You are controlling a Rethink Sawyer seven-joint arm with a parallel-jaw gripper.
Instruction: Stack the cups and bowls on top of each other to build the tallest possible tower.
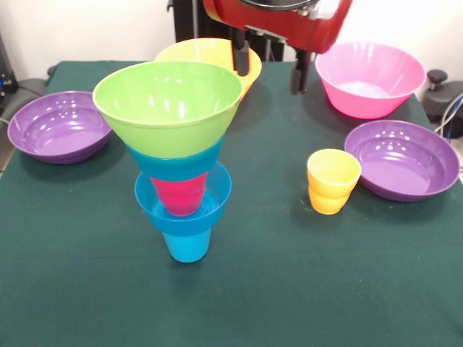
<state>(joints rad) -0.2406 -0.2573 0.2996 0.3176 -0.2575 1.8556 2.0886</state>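
Gripper [269,66] hangs empty, fingers parted, above the table. Tower [177,155] glossy, light, top-heavy (tips easily). Yellow cup [333,181]: stiff; pinch its rim.

Pretty evenly lit, bright and soft, looks like diffuse light from overhead. The dark green cloth table [72,289] stays matte with no hot spots. Shadows are weak: a faint soft one sits under the small yellow stepped plastic cup [333,181], leaning left, and a smudge around the foot of the plain blue plastic cup [187,246]. Small white glints dot the inside of the wide purple shallow bowl on the left [58,126], and the glossy pink bowl [370,78] has a pale washed-out patch inside. The white wall [72,29] behind is close to blown out. Overall slightly soft focus.
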